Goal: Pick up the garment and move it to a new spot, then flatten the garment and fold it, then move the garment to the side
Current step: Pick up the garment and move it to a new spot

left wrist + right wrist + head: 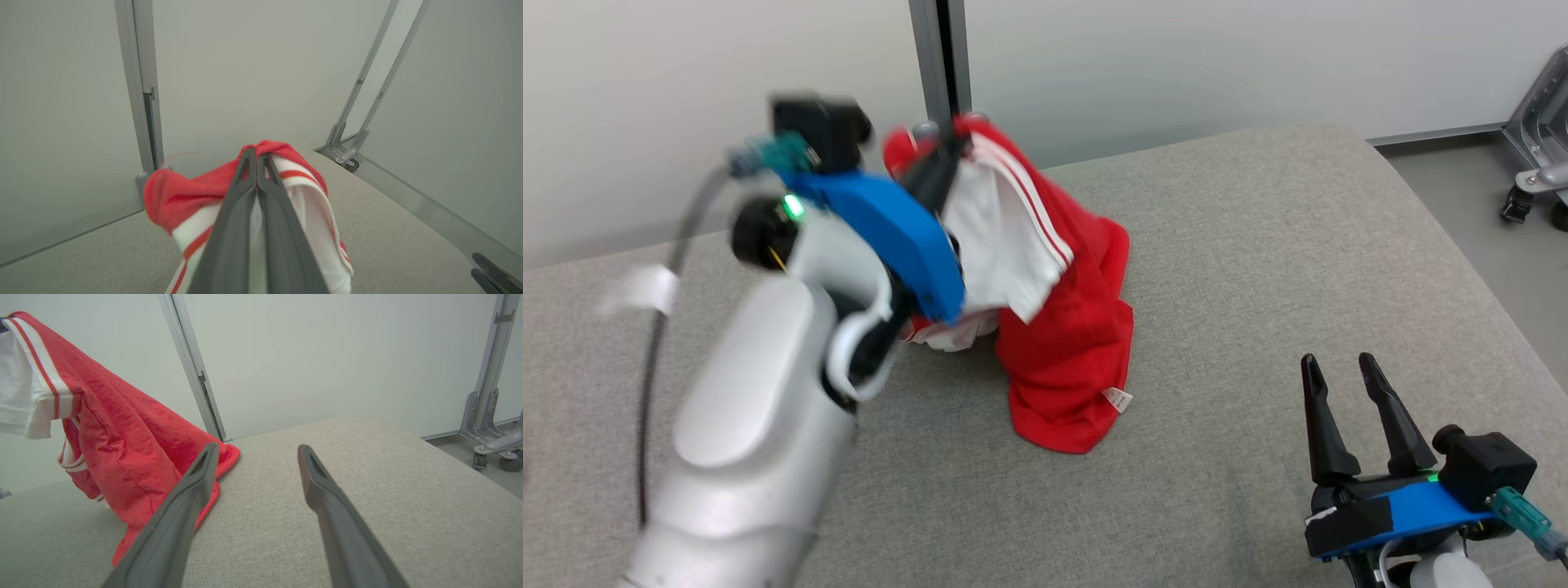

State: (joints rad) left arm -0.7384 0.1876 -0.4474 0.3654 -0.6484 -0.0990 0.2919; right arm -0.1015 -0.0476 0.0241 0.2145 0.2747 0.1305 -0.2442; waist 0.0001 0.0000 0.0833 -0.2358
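I see the garment [1066, 343], a red top with white panels and red-and-white striped trim, hanging from one bunched edge in a drooping tent shape. Its lower hem, with a small white tag [1117, 399], rests crumpled on the grey cushion [1258, 269].

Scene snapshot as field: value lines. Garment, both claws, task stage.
surface: grey fabric surface
garment: red and white garment, bunched, top lifted, lower end resting on the surface
left claw: left claw shut on the garment's top, raised above the surface
right claw: right claw open, holding nothing, apart from the garment
background: metal post behind the garment
task stage: pick-up grasp made; not yet flattened or folded
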